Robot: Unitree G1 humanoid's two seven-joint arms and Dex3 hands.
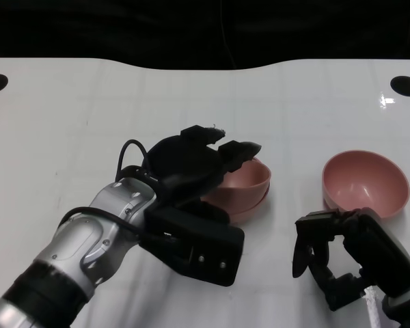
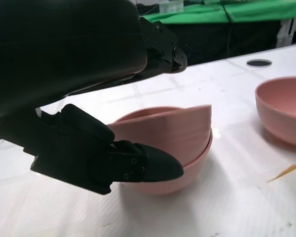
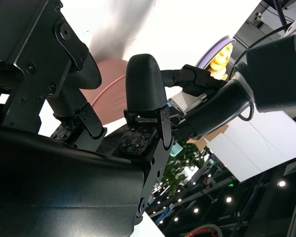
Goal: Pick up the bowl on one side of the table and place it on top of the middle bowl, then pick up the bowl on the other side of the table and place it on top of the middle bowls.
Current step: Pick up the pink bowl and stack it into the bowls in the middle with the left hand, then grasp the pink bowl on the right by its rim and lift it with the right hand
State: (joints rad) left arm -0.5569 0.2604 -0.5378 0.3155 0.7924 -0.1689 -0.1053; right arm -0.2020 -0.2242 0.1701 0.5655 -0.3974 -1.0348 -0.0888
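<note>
The left hand [image 1: 191,179] is open at a tilted pink bowl [image 2: 175,129] in the middle bowl [image 2: 187,174]; the right hand [image 1: 342,256], fingers apart, is near the right bowl [image 1: 365,182] on the worktop [image 1: 89,96]

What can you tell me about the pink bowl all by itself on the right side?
The lone pink bowl is round, smooth and looks like matte plastic. It stands upright on the white table, with nothing showing inside. It sits apart from the stacked bowls in the middle. The right hand is just in front of it; whether it touches the bowl cannot be told.
</note>
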